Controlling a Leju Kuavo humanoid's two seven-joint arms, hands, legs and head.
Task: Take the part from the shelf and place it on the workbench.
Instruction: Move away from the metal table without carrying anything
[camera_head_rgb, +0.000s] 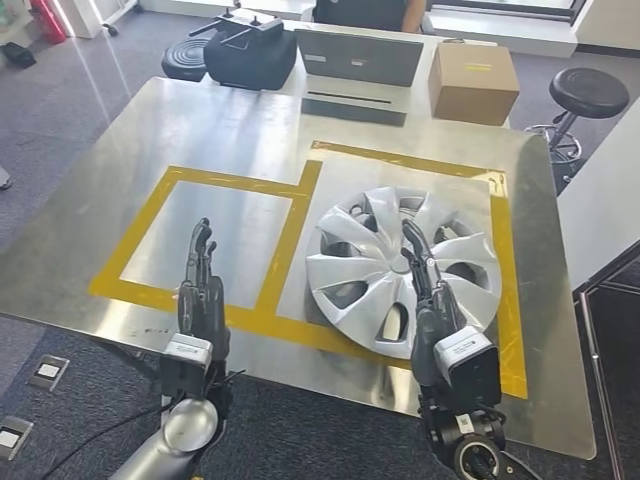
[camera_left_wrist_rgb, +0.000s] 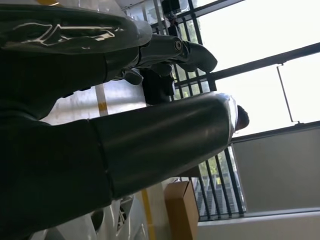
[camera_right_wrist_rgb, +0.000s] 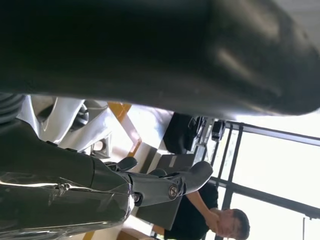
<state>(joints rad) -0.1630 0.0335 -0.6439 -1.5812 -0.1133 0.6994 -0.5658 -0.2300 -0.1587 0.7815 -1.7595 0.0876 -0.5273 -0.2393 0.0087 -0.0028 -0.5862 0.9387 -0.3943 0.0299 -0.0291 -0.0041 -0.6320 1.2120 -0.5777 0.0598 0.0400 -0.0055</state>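
The part is a silver wheel cover (camera_head_rgb: 377, 262) lying flat on the metal workbench (camera_head_rgb: 226, 120), inside the right yellow-taped rectangle. My right hand (camera_head_rgb: 426, 290) hovers over its near edge with fingers stretched forward and nothing held. My left hand (camera_head_rgb: 201, 290) is over the near tape line of the left rectangle, fingers straight and empty. The left wrist view has the left hand's thick thumb (camera_left_wrist_rgb: 151, 145) across it and a piece of the wheel cover (camera_left_wrist_rgb: 124, 220). In the right wrist view, a finger of the right hand (camera_right_wrist_rgb: 151, 187) reaches past the wheel cover (camera_right_wrist_rgb: 64, 112).
At the bench's far side stand a cardboard box (camera_head_rgb: 472, 82), a grey laptop (camera_head_rgb: 358, 57) and a black bag (camera_head_rgb: 250, 50). A person (camera_head_rgb: 370, 12) sits behind them. A black stool (camera_head_rgb: 589, 93) and a white table (camera_head_rgb: 604, 200) are on the right.
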